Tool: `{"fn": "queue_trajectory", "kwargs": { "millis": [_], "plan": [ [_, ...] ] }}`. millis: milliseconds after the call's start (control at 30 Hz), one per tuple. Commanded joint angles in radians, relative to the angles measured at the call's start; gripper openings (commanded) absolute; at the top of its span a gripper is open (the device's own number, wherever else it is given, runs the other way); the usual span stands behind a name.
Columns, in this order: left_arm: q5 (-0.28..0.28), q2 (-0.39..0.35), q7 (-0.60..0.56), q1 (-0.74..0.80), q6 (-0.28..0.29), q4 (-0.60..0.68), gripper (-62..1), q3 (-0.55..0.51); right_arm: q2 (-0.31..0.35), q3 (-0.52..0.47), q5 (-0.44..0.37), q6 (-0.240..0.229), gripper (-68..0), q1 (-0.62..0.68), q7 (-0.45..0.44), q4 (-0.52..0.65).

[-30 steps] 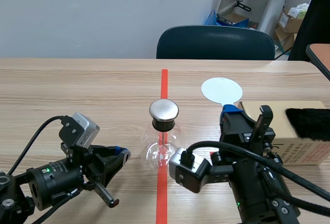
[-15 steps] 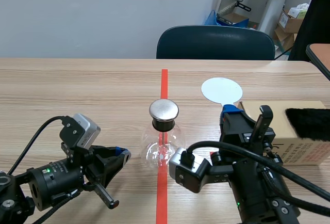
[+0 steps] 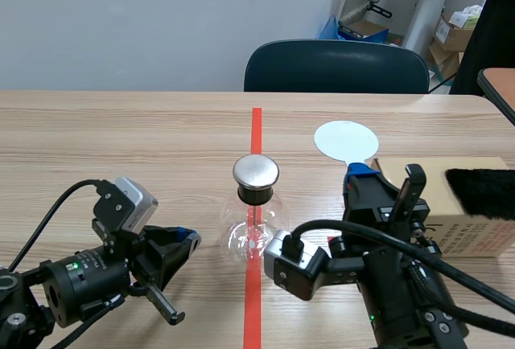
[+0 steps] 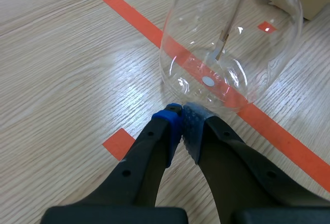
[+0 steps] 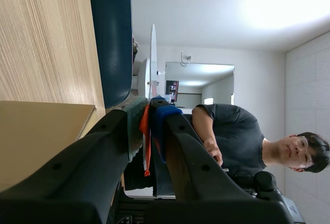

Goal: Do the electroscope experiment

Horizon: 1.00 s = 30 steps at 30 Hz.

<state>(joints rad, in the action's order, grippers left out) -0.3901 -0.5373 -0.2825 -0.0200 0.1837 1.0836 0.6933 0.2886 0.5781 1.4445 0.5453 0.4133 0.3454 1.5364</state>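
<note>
The electroscope (image 3: 255,220), a clear glass flask with a metal cap (image 3: 256,170), stands upright on the worktop (image 3: 121,140) between the two arms. To its left, the left jaws are pressed together on nothing. Their pads (image 4: 192,126) meet just beside the flask's base, and I cannot tell whether they touch the glass. I judge that the main risk on this side: a small push forward could slide or tip the round flask and shake the thin strip (image 4: 220,48) hanging inside.

To the electroscope's right, the right jaws pinch the orange handle (image 5: 146,131) of a white disc (image 3: 345,141), which sticks out level in front of them and farther back than the cap. The hold looks narrow, so the disc could twist or slip on its way to the cap, or strike it too hard. Farther right of the electroscope, black fur (image 3: 481,192) lies on a cardboard box (image 3: 438,180).
</note>
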Motion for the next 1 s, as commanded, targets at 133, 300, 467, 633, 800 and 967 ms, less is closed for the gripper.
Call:
{"fn": "queue_trajectory", "kwargs": {
  "millis": [133,300,467,633,800,967],
  "plan": [
    [0.011,0.005,-0.030,-0.008,-0.003,0.008,-58.2,-0.002,0.002,-0.003,0.007,0.011,-66.5,-0.009,0.004,0.009],
    [0.014,0.005,-0.035,-0.008,-0.003,0.008,-58.2,-0.002,0.002,-0.003,0.007,0.011,-66.5,-0.009,0.003,0.009],
    [0.021,0.005,-0.035,-0.008,-0.003,0.008,-58.2,-0.002,0.002,-0.003,0.007,0.011,-66.5,-0.009,-0.016,0.009],
    [0.042,0.005,-0.036,-0.008,-0.003,0.008,-58.2,-0.002,0.005,-0.003,0.008,0.011,-66.5,-0.008,-0.037,0.009],
    [0.047,0.005,-0.039,-0.008,-0.014,0.008,-58.2,-0.002,0.008,-0.005,0.015,0.011,-66.5,0.007,-0.060,0.010],
    [0.047,0.005,-0.039,-0.008,-0.016,0.008,-58.2,-0.002,0.008,-0.008,0.016,0.015,-66.5,0.019,-0.094,0.010]
  ]
}}
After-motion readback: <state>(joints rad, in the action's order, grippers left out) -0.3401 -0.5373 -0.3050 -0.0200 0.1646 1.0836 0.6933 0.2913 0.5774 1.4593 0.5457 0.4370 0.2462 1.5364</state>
